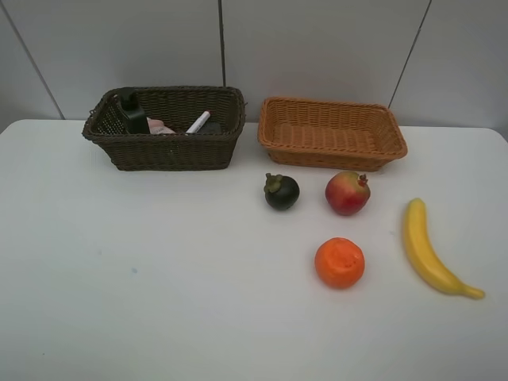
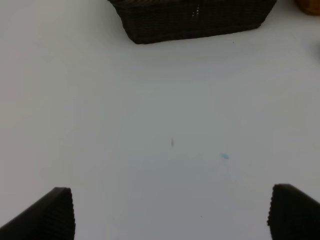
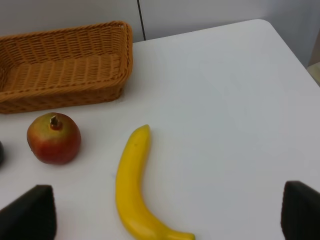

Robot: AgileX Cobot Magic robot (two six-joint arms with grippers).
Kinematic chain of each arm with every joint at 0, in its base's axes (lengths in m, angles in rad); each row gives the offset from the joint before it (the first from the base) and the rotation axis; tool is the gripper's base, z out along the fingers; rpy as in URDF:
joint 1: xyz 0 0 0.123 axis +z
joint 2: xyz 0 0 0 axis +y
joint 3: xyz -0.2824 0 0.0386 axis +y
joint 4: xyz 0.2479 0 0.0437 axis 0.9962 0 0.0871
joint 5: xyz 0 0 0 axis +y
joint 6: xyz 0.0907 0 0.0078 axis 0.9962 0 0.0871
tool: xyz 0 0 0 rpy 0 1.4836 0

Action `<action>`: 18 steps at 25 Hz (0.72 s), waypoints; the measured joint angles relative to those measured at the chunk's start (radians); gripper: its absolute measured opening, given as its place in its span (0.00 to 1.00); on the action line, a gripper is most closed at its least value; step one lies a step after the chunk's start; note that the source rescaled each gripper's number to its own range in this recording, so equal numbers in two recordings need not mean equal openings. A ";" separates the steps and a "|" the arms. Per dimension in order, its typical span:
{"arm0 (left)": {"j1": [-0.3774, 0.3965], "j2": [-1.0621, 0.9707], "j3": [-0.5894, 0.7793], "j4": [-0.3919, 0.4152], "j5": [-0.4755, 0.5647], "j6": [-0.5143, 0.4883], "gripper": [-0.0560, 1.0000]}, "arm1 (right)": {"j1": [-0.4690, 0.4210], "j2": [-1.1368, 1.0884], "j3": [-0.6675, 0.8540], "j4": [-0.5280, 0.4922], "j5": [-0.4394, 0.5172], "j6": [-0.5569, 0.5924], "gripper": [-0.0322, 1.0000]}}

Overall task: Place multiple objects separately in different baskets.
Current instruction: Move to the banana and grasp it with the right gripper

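Observation:
The dark brown basket [image 1: 171, 151] at the back left holds a dark green bottle [image 1: 131, 111], a small pink bottle [image 1: 161, 126] and a white red-ended marker [image 1: 198, 121]. To its right the light orange basket [image 1: 325, 155] holds nothing. In front of it lie a mangosteen [image 1: 282, 191], a red fruit [image 1: 348, 193], an orange [image 1: 340, 263] and a banana [image 1: 429, 250]. Neither gripper shows in the high view. My left gripper [image 2: 170, 215] is open over bare table, facing the dark basket [image 2: 190, 22]. My right gripper [image 3: 167, 212] is open short of the banana [image 3: 132, 185] and the red fruit [image 3: 54, 139], facing them.
The white table [image 1: 159, 278] runs to a grey panelled wall at the back. Its right rear corner shows in the right wrist view, to the right of the orange basket [image 3: 65, 92]. A small blue speck [image 2: 224, 156] marks the table in front of the left gripper.

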 joint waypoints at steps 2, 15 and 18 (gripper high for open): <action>0.000 0.000 0.000 0.000 0.000 0.000 1.00 | 0.000 0.000 0.000 0.000 0.000 0.000 0.99; 0.000 0.000 0.000 0.000 0.000 0.000 1.00 | 0.000 0.000 0.000 0.000 0.000 0.000 0.99; 0.000 0.000 0.000 0.000 0.000 0.000 1.00 | 0.000 0.000 0.000 0.000 0.000 0.000 0.99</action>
